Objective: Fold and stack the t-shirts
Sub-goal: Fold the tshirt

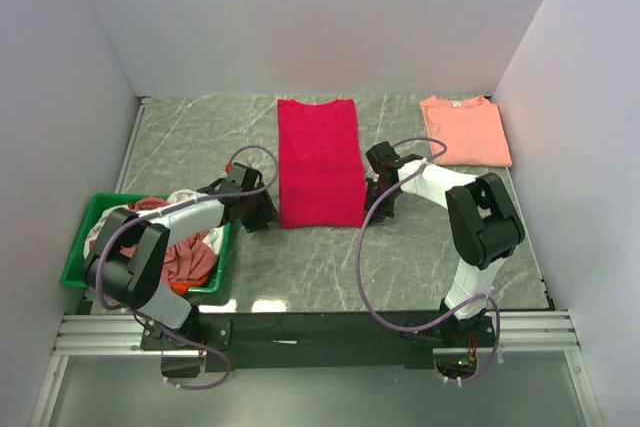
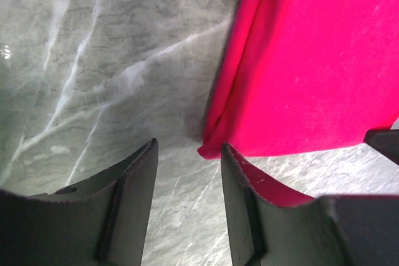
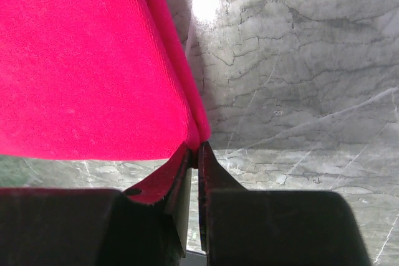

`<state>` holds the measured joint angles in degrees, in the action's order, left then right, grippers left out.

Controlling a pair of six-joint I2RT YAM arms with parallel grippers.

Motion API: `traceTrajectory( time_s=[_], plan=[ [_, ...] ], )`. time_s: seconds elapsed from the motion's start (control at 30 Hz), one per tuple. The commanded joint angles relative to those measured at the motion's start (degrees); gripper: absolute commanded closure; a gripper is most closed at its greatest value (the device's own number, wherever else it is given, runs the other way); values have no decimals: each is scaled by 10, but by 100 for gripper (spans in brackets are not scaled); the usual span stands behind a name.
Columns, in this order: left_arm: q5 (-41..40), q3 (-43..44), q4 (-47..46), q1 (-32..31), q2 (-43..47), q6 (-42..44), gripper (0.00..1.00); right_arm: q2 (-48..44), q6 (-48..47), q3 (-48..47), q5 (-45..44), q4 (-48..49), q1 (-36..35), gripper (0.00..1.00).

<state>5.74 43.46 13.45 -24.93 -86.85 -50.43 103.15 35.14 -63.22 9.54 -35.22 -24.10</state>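
A crimson-red t-shirt (image 1: 318, 162) lies folded into a long strip in the middle of the marble table. My right gripper (image 1: 378, 209) is at its near right corner. In the right wrist view the right gripper (image 3: 198, 147) is shut on that corner of the red t-shirt (image 3: 87, 66). My left gripper (image 1: 257, 212) is at the near left corner. In the left wrist view the left gripper (image 2: 189, 151) is open, and the red t-shirt's corner (image 2: 215, 146) lies just ahead of its right finger (image 2: 240, 197). A folded salmon-pink t-shirt (image 1: 465, 130) lies at the back right.
A green tray (image 1: 80, 242) at the near left holds crumpled t-shirts: a dusty rose one (image 1: 192, 262), a white one (image 1: 186, 197) and an orange one (image 1: 178, 288). White walls close in the table on the left, back and right. A metal rail runs along the near edge.
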Motion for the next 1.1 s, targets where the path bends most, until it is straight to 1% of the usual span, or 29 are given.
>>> traceTrajectory(
  time_s=[0.0, 0.13, 0.3, 0.6, 0.67, 0.83, 1.03, 1.07],
  plan=[
    [-3, 25, -7, -8, -10, 2, 50, 10, 1, 15, -16, 0, -5, 94],
    [1, 24, -25, -20, -7, 1, 49, 9, 0, 17, -17, -1, -6, 95],
    [4, 33, -24, -24, -29, 2, 50, 8, 0, 16, -17, -4, -6, 96],
    [-8, 34, -13, -27, -50, 1, 55, 6, 1, 12, -16, -6, -7, 98],
    [-7, 36, -10, -28, -60, 0, 59, 6, 2, 11, -16, -7, -7, 98],
    [-17, 40, 7, -35, -76, -4, 64, 4, 1, 5, -16, -11, -6, 100],
    [-37, 37, 33, -43, -92, -12, 76, 5, 2, -1, -15, -13, -6, 100],
    [-37, 34, 35, -44, -93, -12, 80, 4, 2, -1, -15, -13, -6, 100]
  ],
)
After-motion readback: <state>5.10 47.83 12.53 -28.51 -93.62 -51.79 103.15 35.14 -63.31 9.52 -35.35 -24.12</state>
